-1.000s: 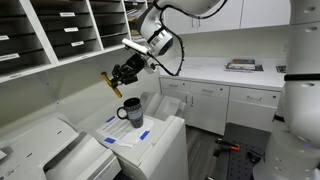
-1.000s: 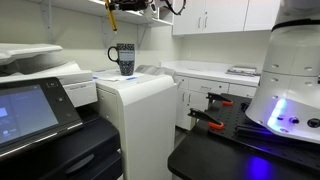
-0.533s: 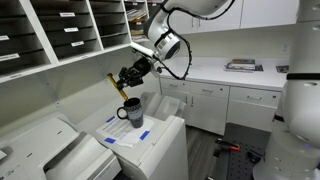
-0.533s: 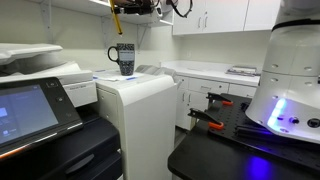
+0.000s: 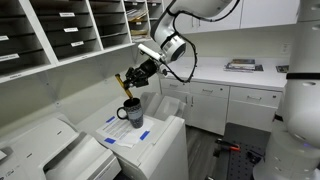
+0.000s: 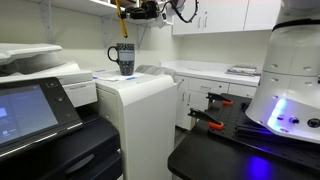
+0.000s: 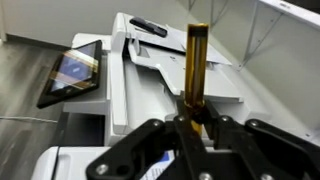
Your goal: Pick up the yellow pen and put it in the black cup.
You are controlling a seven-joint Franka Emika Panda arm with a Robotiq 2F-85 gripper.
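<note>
My gripper [image 5: 132, 77] is closed tight on the yellow pen [image 5: 122, 83]. In the wrist view the fingers pinch its barrel and most of its length pokes out beyond them. I'm holding it in the air just above the black cup [image 5: 131, 112], which stands on the white printer [image 5: 160, 135]; the pen isn't in the cup yet.

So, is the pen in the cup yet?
No, the gripper holds the pen in the air above the cup.
</note>
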